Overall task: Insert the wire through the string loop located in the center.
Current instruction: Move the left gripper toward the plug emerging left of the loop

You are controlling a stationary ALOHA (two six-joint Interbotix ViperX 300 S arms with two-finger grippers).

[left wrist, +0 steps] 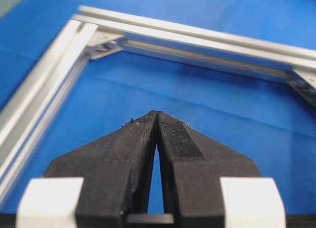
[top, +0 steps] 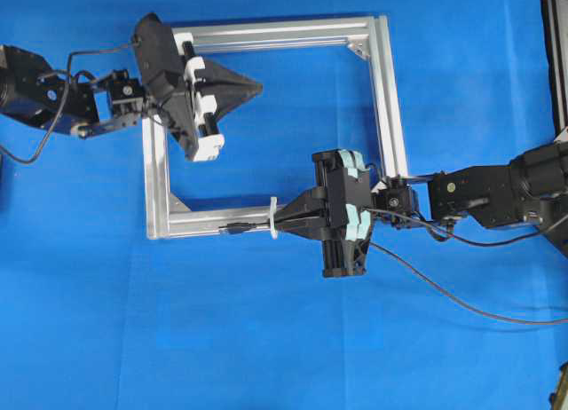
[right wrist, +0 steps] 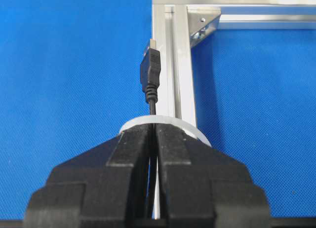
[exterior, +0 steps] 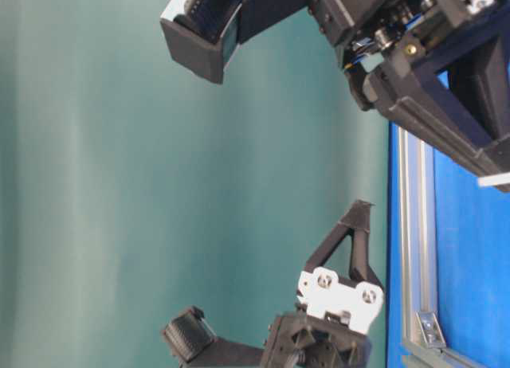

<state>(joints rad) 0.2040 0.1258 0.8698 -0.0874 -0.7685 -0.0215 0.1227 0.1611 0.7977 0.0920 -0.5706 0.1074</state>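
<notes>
The wire (top: 426, 277) is a thin black cable ending in a dark plug (top: 236, 227). My right gripper (top: 282, 220) is shut on the wire just behind the white string loop (top: 272, 218), which stands across the near bar of the silver frame (top: 390, 117). In the right wrist view the plug (right wrist: 151, 70) sticks out past the loop (right wrist: 168, 122) beyond my right gripper (right wrist: 155, 129), lying along the bar's left edge. My left gripper (top: 256, 88) is shut and empty, hovering inside the frame near its far left corner; in its wrist view its tips (left wrist: 157, 114) meet above the blue mat.
The frame is an open square of aluminium bars on a blue mat (top: 266, 339). The wire's free length trails right across the mat toward the edge. The mat reaches the right side. Both arms reach in from opposite sides.
</notes>
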